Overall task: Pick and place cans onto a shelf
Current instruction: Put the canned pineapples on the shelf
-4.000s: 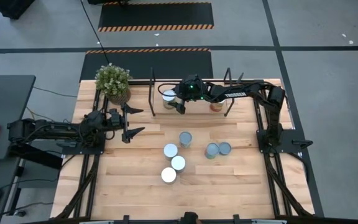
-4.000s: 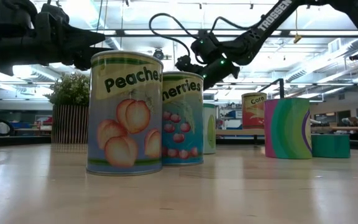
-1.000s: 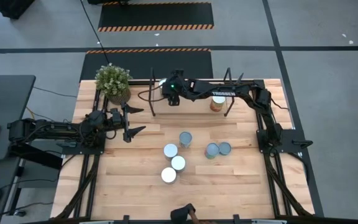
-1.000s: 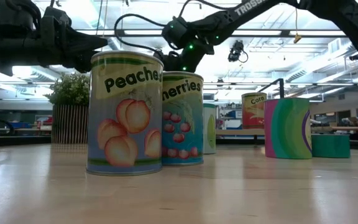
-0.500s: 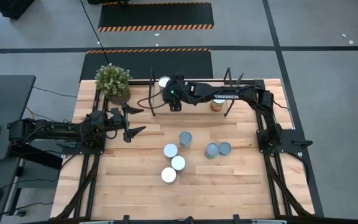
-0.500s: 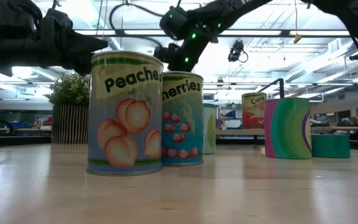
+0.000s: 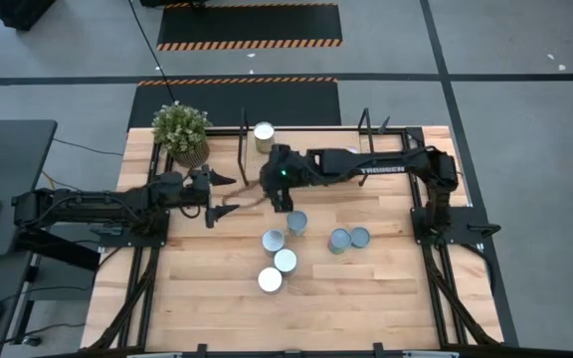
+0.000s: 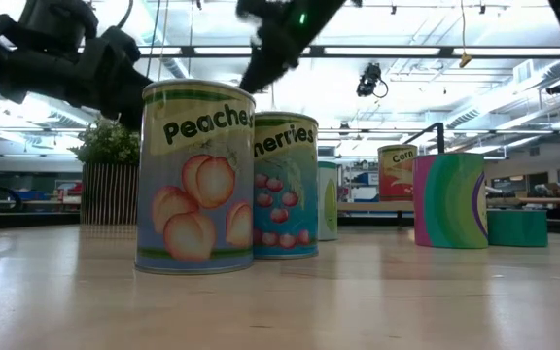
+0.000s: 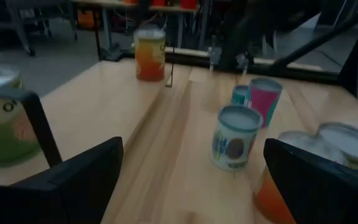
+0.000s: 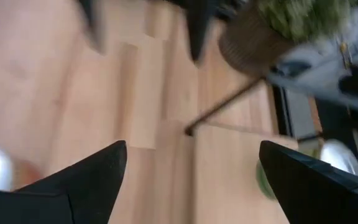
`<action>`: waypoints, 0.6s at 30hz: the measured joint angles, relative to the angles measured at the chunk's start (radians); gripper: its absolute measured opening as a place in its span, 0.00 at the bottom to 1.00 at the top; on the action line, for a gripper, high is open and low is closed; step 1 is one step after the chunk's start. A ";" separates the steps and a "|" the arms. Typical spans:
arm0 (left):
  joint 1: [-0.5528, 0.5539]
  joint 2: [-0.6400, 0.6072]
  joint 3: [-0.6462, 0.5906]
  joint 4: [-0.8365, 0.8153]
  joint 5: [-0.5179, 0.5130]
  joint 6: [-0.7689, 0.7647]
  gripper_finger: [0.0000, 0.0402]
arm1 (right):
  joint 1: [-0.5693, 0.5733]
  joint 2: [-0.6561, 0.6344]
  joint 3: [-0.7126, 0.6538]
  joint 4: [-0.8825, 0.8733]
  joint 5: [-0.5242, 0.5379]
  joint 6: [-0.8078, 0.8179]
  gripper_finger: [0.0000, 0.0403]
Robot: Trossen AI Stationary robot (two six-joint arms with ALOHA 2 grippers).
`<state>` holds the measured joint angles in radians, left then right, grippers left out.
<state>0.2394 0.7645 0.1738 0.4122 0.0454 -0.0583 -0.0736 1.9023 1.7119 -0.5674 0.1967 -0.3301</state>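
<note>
Several cans stand on their bases on the wooden table: one (image 7: 296,221) just near of my right gripper, three in a cluster (image 7: 275,241), and two to the right (image 7: 350,238). One can (image 7: 264,136) stands at the left end of the shelf (image 7: 316,149). An orange can (image 9: 149,53) stands on the shelf farther right. My right gripper (image 7: 285,205) hangs open and empty between the shelf and the cans; its wrist view (image 10: 191,180) shows the table, the potted plant and parts of the shelf and cans. My left gripper (image 7: 225,194) is open and empty, left of the cans (image 9: 191,180).
A potted plant (image 7: 181,131) stands at the table's far left corner. The shelf's black end frames (image 7: 244,149) rise beside the cans on it. In the low view a Peaches can (image 8: 197,175) and a cherries can (image 8: 285,185) stand close to the camera.
My right gripper has drawn away from the can at the shelf's left end, which stays standing there, and has gone toward the table's near edge, ending above the table beside the nearest can. My left gripper has moved a little toward the table's right.
</note>
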 joint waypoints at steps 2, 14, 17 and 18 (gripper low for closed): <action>0.000 0.000 0.000 -0.009 0.000 0.013 0.99 | 0.032 -0.023 0.000 -0.021 -0.003 -0.002 0.93; -0.002 0.001 0.000 -0.014 0.001 -0.014 0.99 | 0.131 -0.032 -0.005 -0.109 -0.140 0.144 0.93; -0.002 0.001 0.000 -0.014 0.001 -0.014 0.99 | 0.152 -0.007 -0.006 -0.066 -0.143 0.148 0.93; -0.002 0.001 0.000 -0.014 0.001 -0.014 0.99 | 0.158 0.008 -0.006 -0.044 -0.144 0.152 0.93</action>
<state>0.2379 0.7654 0.1734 0.3977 0.0463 -0.0719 0.0841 1.9105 1.7058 -0.6112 0.0528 -0.1780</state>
